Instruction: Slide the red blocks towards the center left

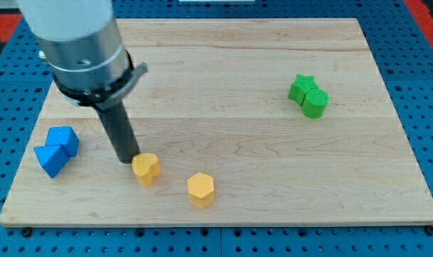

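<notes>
No red block shows anywhere on the wooden board (223,71). My tip (126,161) is at the lower left, touching or just left of a yellow block (146,169). A second yellow hexagonal block (200,189) lies to the lower right of it. Two blue blocks (57,150) sit together near the board's left edge, left of my tip. Two green blocks (308,96), a star and a cylinder, sit together at the right. The arm's grey body hides the board's top left corner.
The board rests on a blue perforated base (423,86), with a red area (2,18) at the view's top left.
</notes>
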